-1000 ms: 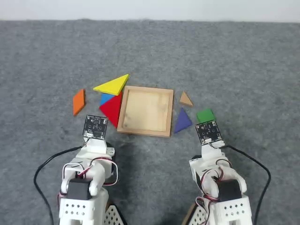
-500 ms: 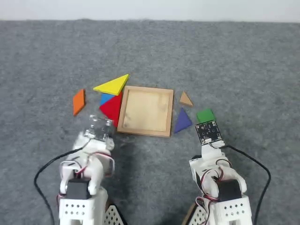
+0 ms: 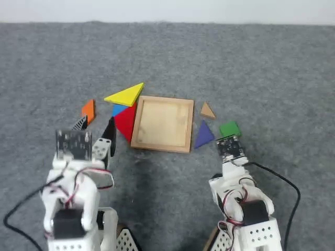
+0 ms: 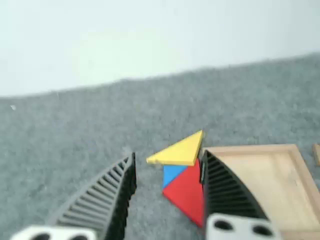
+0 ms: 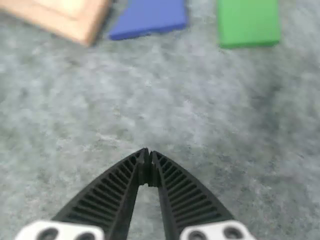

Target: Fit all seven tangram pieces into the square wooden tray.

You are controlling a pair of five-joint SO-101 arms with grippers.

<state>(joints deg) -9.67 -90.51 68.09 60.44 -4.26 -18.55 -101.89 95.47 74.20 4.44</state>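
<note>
The square wooden tray [image 3: 163, 99] lies empty mid-table. At its left sit a yellow triangle [image 3: 126, 95], a small blue piece [image 3: 118, 109] and a red triangle [image 3: 125, 123], with an orange parallelogram [image 3: 88, 110] further left. My left gripper [image 3: 95, 128] hangs open just short of them, one finger near the orange piece and the other beside the red triangle [image 4: 187, 192]. Right of the tray lie a tan triangle [image 3: 207, 110], an indigo triangle [image 3: 203, 134] and a green square [image 3: 229, 128]. My right gripper [image 5: 146, 151] is shut and empty over bare carpet, short of the green square [image 5: 248, 22].
Everything rests on grey carpet [image 3: 251, 68], bare beyond the pieces as far as a pale wall. Both arm bases stand at the near edge, with black cables trailing from them.
My left arm has swung out to the left and lifted, and its gripper now stands open facing the left-hand pieces. The right arm has barely moved. No piece has shifted.
</note>
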